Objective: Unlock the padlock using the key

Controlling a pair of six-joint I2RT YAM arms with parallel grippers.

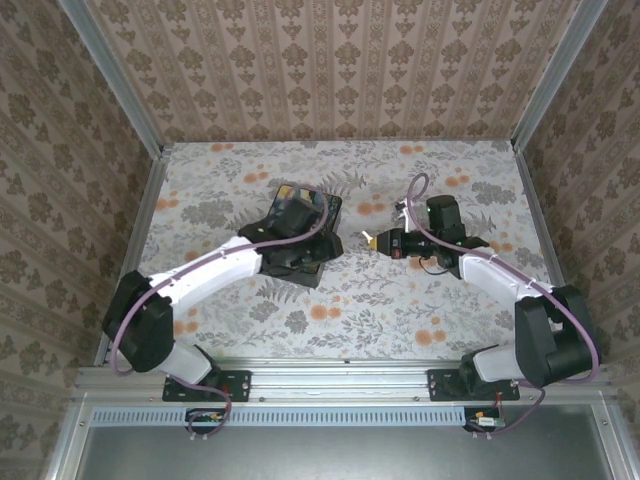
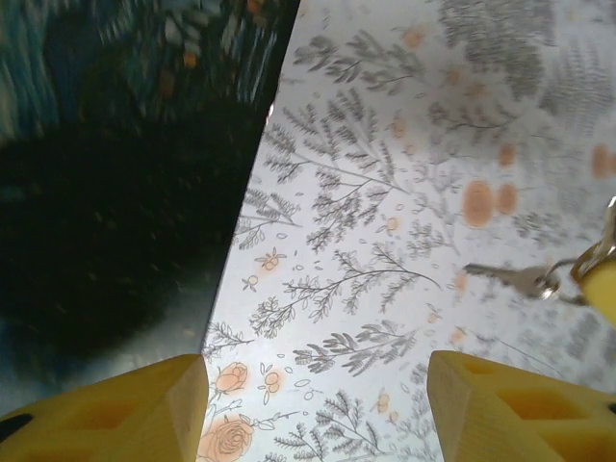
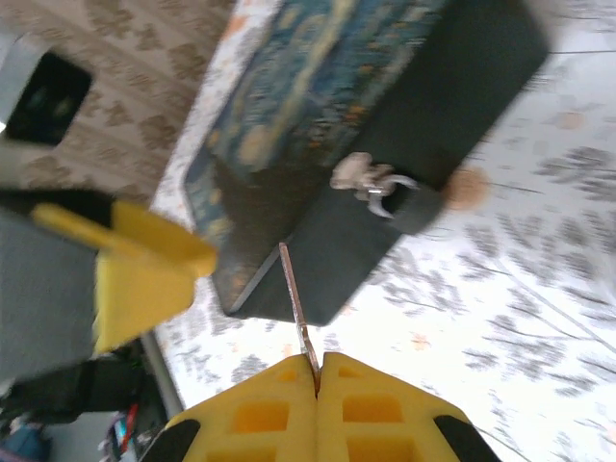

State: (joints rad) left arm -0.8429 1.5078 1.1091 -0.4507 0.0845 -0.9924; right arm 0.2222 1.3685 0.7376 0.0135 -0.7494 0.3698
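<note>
Right claw tight around key

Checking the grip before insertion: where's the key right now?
In the right wrist view, the key is pinched in the shut right gripper, blade pointing at the black box just ahead.

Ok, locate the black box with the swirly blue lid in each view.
Top external: black box with swirly blue lid, just left of centre.
Left wrist: box, dark blur at left.
Right wrist: box, upper centre.
Shared landmark: grey-and-orange floral table cover.
</note>
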